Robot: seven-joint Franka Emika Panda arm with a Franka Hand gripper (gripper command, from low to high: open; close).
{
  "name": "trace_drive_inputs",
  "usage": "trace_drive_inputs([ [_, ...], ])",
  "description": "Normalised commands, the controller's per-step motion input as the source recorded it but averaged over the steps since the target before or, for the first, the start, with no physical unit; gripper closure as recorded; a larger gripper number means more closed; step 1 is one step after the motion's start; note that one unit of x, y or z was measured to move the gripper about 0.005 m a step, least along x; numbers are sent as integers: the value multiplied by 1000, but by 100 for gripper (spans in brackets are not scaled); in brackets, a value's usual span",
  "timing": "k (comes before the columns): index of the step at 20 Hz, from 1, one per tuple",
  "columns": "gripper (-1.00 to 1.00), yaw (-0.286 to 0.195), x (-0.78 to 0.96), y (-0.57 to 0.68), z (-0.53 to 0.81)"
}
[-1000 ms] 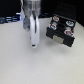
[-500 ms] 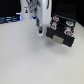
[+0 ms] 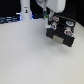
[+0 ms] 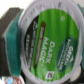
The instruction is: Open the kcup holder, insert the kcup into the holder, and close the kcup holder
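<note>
The fingers (image 3: 48, 21) grip the small green foil-lidded kcup (image 4: 50, 37) right above the black boxy kcup holder (image 3: 60, 31), whose round slots lie directly beneath them.

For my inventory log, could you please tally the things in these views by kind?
kcup holder: 1
kcup: about 5
gripper: 1
Total: about 7

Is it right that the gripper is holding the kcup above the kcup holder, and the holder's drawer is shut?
Not quite. The exterior view shows the kcup holder with its drawer pulled open, round slots exposed. The rest stands: the kcup fills the wrist view, held by the gripper above the holder.
</note>
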Motion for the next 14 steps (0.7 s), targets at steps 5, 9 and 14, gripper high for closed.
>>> trace_drive_inputs([
  [5,100,28,194,671,171],
  [9,100,55,96,597,47],
  [14,100,78,137,567,37],
])
